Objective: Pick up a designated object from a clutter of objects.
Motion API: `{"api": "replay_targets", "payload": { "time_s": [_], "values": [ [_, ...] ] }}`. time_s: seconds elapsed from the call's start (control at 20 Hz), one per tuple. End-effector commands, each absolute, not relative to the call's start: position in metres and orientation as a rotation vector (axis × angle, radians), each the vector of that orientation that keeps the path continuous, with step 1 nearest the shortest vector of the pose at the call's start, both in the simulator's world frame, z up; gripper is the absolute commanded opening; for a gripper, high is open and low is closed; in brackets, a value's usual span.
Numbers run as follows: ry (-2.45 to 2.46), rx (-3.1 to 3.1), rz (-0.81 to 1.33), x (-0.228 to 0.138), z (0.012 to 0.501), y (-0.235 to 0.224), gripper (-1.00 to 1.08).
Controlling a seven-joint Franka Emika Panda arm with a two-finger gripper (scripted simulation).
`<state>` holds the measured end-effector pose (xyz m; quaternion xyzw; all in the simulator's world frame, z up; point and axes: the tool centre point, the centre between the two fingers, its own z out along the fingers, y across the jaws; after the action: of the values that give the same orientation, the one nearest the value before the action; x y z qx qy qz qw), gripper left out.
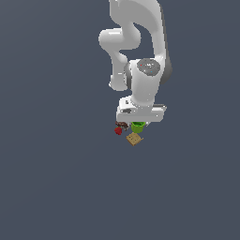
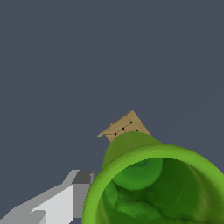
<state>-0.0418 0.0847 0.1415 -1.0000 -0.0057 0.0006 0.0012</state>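
Observation:
The small bright-green cup stands in the clutter, directly under my gripper. In the wrist view the cup fills the near corner, rim up and open towards the camera. One grey finger lies against the cup's outer wall. The other finger is hidden, so I cannot tell whether the jaws grip the cup. The tan square tile lies just beyond the cup and also shows in the wrist view. The small red ball and the dark red-brown packet sit on the exterior view's left of the cup.
The four items lie close together on a flat dark grey-blue surface. The white arm rises above them and hides part of the packet.

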Motion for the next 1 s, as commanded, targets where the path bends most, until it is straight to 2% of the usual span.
{"api": "replay_targets", "payload": {
  "time_s": [0.0,0.95],
  "values": [
    [-0.019,-3.137,0.0,-0.034,0.165,0.065,-1.0],
    [-0.017,-3.139,0.0,0.031,0.33,-0.076,-1.0]
  ]
}}
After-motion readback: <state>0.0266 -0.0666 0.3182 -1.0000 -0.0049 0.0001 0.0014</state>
